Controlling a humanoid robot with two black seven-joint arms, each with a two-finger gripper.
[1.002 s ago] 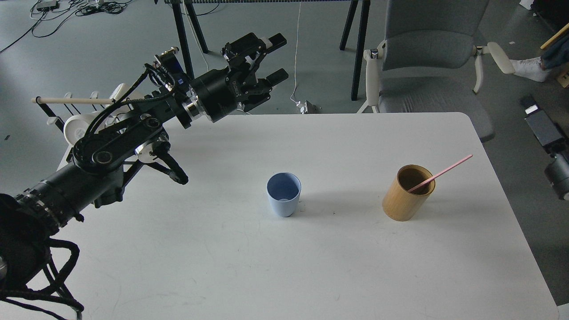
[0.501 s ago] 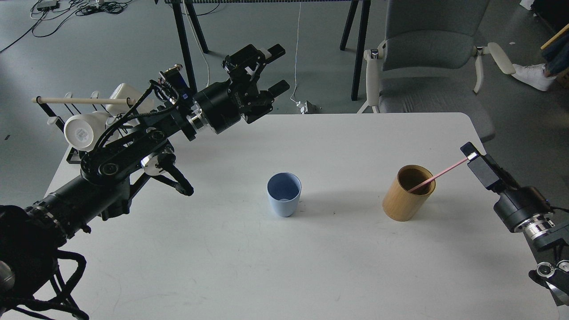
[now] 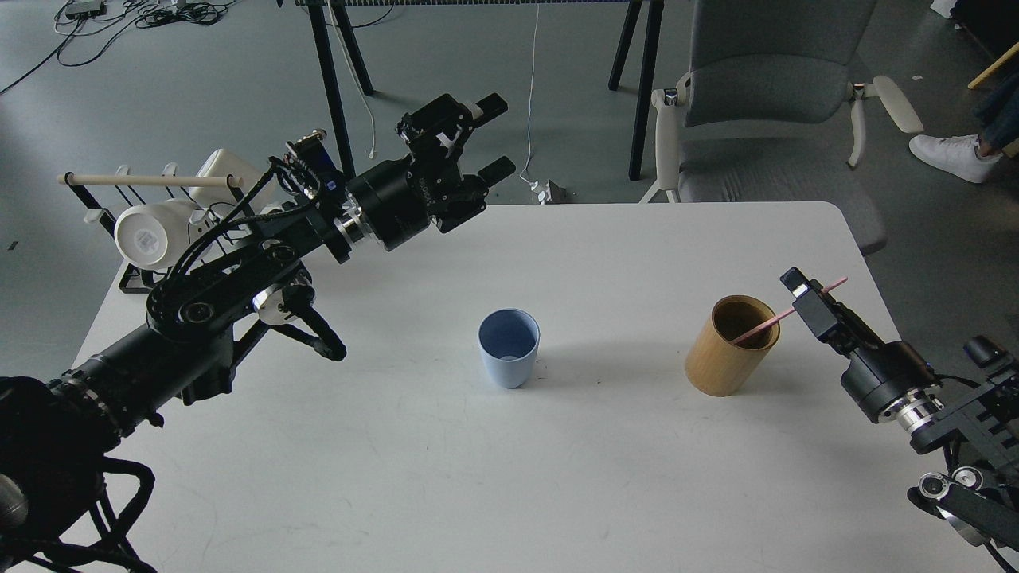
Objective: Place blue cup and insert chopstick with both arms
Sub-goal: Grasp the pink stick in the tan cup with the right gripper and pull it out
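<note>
The blue cup (image 3: 509,347) stands upright and empty near the middle of the white table (image 3: 446,477). To its right, the pink chopstick (image 3: 766,325) leans in a tan bamboo holder (image 3: 726,350), its top end pointing up and to the right. My right gripper (image 3: 802,293) comes in from the right and sits at the upper part of the chopstick, overlapping it. Its fingers are dark, and I cannot tell whether they are closed. My left gripper (image 3: 493,137) is open and empty, raised over the table's far edge, slightly left of and behind the cup.
A rack with a cream wooden rod (image 3: 143,181) and white mugs (image 3: 146,232) stands at the table's far left corner, behind my left arm. A grey chair (image 3: 764,103) and black stand legs (image 3: 330,72) are beyond the table. A person's white shoe (image 3: 947,157) shows at the far right.
My right arm has come into view from the right and moved left up to the chopstick's upper end. My left arm has shifted slightly, with its gripper still open.
</note>
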